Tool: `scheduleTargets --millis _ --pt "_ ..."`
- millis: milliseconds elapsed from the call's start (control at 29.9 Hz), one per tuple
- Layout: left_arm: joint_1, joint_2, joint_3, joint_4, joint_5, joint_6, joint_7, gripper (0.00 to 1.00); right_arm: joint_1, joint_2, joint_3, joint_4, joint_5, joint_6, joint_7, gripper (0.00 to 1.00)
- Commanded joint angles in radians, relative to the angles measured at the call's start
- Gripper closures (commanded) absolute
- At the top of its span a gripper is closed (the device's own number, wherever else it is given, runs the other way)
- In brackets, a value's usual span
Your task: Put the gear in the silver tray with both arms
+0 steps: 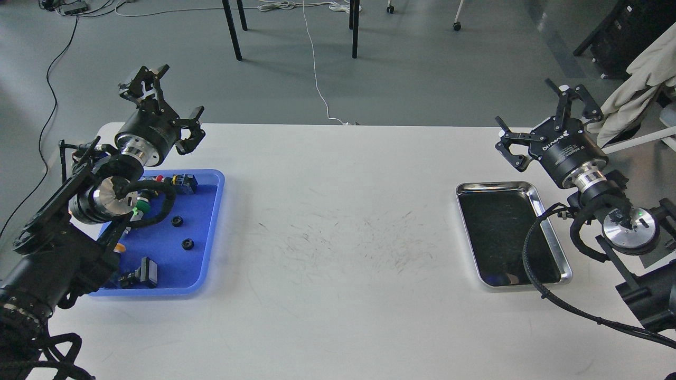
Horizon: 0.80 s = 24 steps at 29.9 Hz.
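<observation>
Two small black gears [177,220] [187,244] lie in the blue plastic tray [203,227] at the left of the white table. The silver tray [494,185] lies empty at the right, its dark bottom reflecting. My left gripper [167,107] is open and empty, raised above the table's back left edge, behind the blue tray. My right gripper [541,122] is open and empty, raised behind the silver tray's far right corner. Neither gripper touches anything.
The blue tray also holds black connectors [141,273] [182,183] and coloured parts, partly hidden by my left arm. A cloth [641,79] hangs at the far right. Chair legs [232,31] and cables stand on the floor beyond the table.
</observation>
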Motion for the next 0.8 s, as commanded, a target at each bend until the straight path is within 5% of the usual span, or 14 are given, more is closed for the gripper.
scheduleTargets --millis 0,234,669,769 --pt "0.001 0.036 0.004 -0.008 0.003 -0.029 0.008 0.02 0.0 -0.011 0.001 0.001 0.0 -0.004 0.0 0.01" --pt "0.002 0.15 0.076 -0.07 0.003 -0.049 0.015 0.02 -0.002 -0.024 0.001 0.001 0.0 -0.004 0.0 0.01" --pt "0.01 0.506 0.283 -0.445 0.133 -0.021 0.028 0.02 -0.007 -0.093 0.024 0.035 0.003 -0.023 -0.002 0.01" --pt "0.012 0.59 0.308 -0.574 0.188 -0.048 0.068 0.02 -0.007 -0.129 0.019 0.041 0.003 -0.024 -0.003 0.01"
